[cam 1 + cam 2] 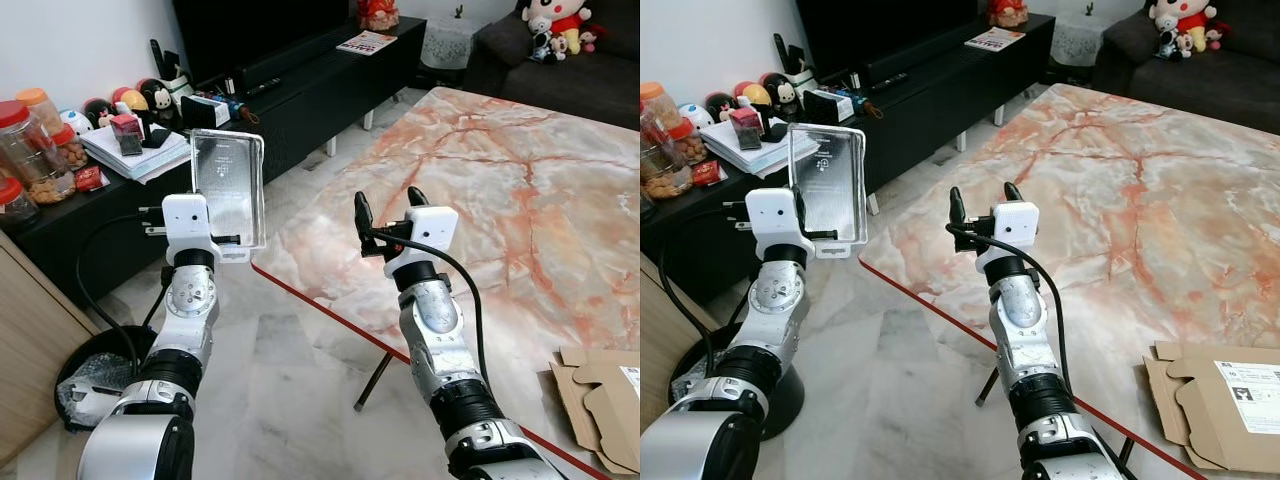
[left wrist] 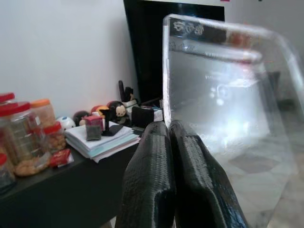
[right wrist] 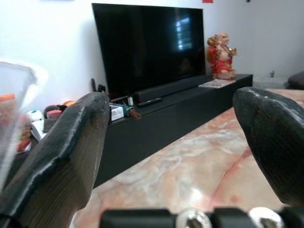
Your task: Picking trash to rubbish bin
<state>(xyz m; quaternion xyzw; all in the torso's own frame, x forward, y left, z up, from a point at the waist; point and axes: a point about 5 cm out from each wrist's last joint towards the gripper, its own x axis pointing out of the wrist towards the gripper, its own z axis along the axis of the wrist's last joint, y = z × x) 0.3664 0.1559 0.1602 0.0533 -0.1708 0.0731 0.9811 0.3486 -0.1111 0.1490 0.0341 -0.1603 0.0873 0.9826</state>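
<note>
Clear plastic tray (image 1: 228, 190) upright, clamped in left pincer (image 2: 170, 142) (raised)

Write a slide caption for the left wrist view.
Left gripper shut on a clear plastic tray, held upright before the TV.

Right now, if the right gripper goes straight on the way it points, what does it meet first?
Probably nothing close: past the open right gripper lies the marble bench top, then the black TV cabinet with the TV. Depth is unclear.

The plastic tray (image 1: 228, 190) is see-through and glossy. The bench (image 1: 520, 190) is pale marble with orange-red veins and a red edge. TV stand (image 1: 300, 85) is black, floor (image 1: 290, 390) grey-white, cardboard (image 1: 600, 395) brown.
</note>
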